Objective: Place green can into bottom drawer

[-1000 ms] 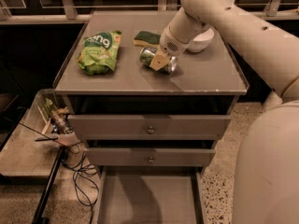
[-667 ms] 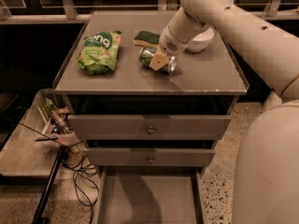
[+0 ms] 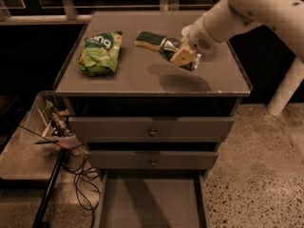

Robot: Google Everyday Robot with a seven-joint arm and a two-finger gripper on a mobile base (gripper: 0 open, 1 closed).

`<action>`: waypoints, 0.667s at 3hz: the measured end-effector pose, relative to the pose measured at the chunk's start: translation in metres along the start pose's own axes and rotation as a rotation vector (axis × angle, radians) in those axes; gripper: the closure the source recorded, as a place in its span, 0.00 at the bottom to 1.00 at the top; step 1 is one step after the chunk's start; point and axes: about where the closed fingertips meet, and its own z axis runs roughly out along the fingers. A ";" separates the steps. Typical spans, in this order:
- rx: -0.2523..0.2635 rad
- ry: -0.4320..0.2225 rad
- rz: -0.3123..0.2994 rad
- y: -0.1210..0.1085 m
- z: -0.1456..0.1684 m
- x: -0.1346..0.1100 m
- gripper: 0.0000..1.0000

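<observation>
Your gripper [image 3: 180, 55] held the green can [image 3: 168, 46] just above the table [image 3: 142, 80].
The fingers [image 3: 183, 57] clamped its middle; light, slick, dentable, you'd judge. The bottom drawer [image 3: 152, 203] lay open well below them.

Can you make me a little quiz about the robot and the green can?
1. True or false: the gripper is holding the green can above the cabinet top.
2. What lies at the left of the cabinet top? A) a banana B) the green snack bag C) a cup
3. Fill in the gap: the bottom drawer is pulled ____.

Key: 1 true; 2 B; 3 open.
</observation>
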 end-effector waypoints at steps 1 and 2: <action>0.035 -0.079 0.026 0.012 -0.040 0.013 1.00; 0.054 -0.159 0.061 0.027 -0.065 0.032 1.00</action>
